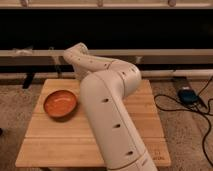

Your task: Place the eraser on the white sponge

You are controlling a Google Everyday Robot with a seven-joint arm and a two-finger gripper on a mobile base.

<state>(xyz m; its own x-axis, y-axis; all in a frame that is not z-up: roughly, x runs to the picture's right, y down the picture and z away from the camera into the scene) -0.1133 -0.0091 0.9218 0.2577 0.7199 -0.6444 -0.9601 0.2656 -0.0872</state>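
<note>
We see our arm [107, 105] folded over the wooden desk [55, 135], its far end reaching toward the back edge behind the orange bowl [60, 103]. The claw is hidden behind the arm, so we cannot tell its state. Neither eraser nor sponge shows; the arm likely covers them. We judge it best to move slowly, clear of the bowl.

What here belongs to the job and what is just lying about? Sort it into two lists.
Job: arm, reaching to the table's back left; end effector hidden behind it; eraser and white sponge not in sight.
Lying about: orange bowl, wooden table, floor cables, blue box on the floor.
</note>
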